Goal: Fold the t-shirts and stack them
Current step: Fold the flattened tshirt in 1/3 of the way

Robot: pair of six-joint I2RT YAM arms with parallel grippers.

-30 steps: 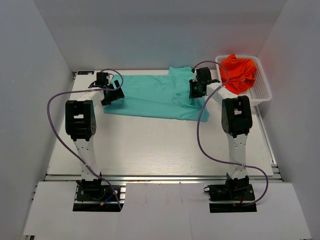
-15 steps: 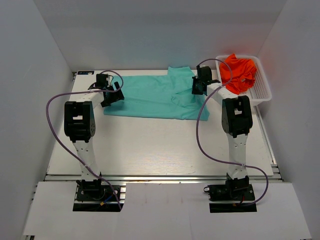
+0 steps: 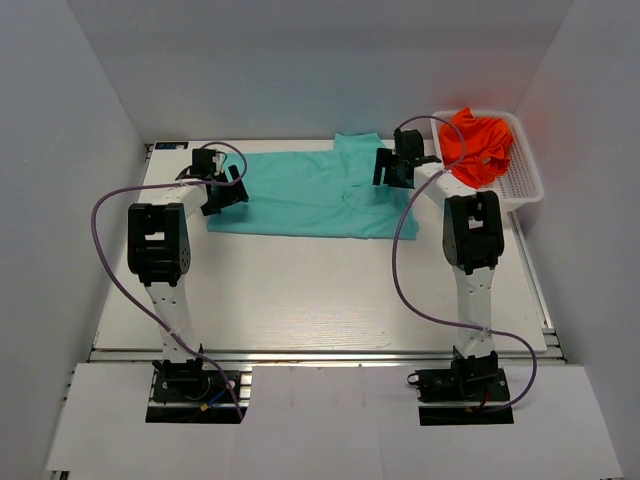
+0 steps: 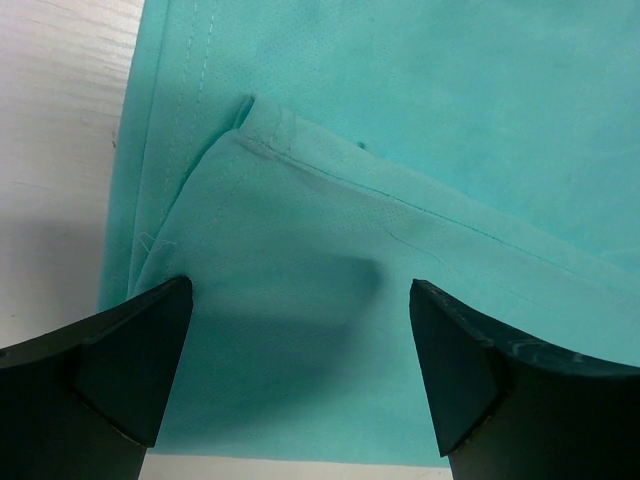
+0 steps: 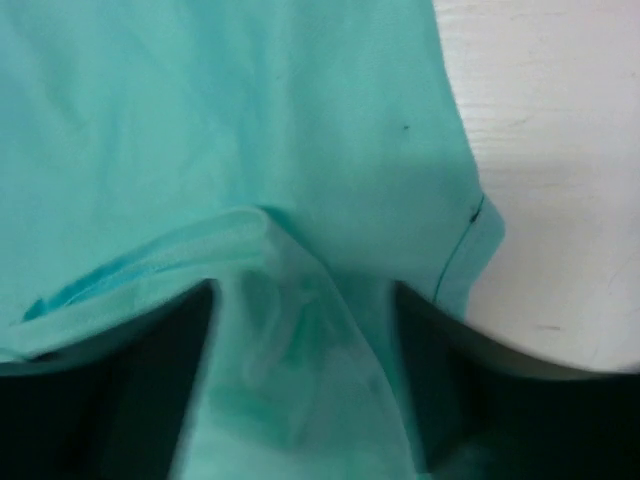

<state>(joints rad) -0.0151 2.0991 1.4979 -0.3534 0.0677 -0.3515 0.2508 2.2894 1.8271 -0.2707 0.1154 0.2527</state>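
A teal t-shirt (image 3: 300,195) lies spread flat across the far half of the table. An orange-red t-shirt (image 3: 478,145) sits crumpled in the white basket (image 3: 530,188) at the far right. My left gripper (image 3: 228,192) hovers open over the teal shirt's left edge. In the left wrist view a folded hem (image 4: 330,170) shows ahead of its wide-apart fingers (image 4: 130,365). My right gripper (image 3: 388,168) is at the shirt's right end, near the sleeve. In the blurred right wrist view its jaws stand apart with a raised ridge of teal fabric (image 5: 290,330) between them.
White table surface (image 3: 300,290) stretches between the shirt and the arm bases. Grey walls enclose the table on three sides. The basket stands close to the right arm's elbow (image 3: 472,230). Purple cables loop beside both arms.
My right gripper has shifted toward the far edge along the shirt's right end and its jaws have gone from shut to apart. The left gripper has barely moved and stays open.
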